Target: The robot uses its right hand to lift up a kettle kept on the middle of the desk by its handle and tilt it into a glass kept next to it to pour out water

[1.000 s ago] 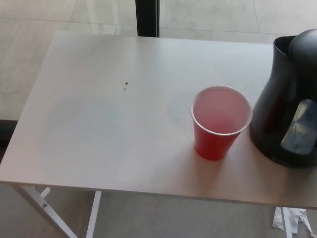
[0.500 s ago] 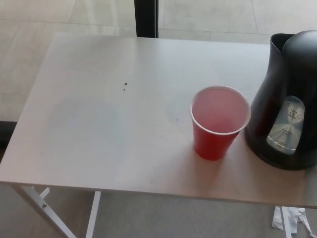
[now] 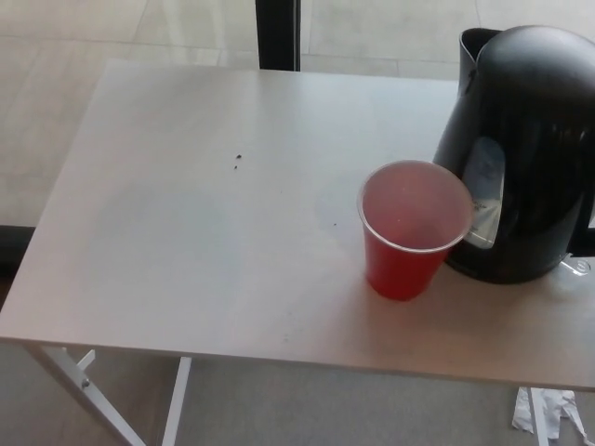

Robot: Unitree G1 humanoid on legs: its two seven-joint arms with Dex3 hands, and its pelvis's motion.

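Observation:
A black kettle (image 3: 530, 139) stands at the right edge of the head view, its spout at the upper left and its clear water window facing the cup. Its handle side runs out of the picture on the right. A red plastic cup (image 3: 409, 232) with a white rim stands upright on the pale desk (image 3: 186, 232), just left of the kettle and overlapping its lower front in the picture. I cannot tell whether the two touch. Neither of my hands shows anywhere in the view.
Two small dark specks (image 3: 237, 161) lie on the desk left of the cup. A dark post (image 3: 277, 32) rises behind the desk's far edge. White desk legs (image 3: 84, 386) and crumpled white paper (image 3: 548, 413) show on the floor below.
The kettle has slid left toward the cup and turned, its water window now facing left. The cup and desk have stayed put.

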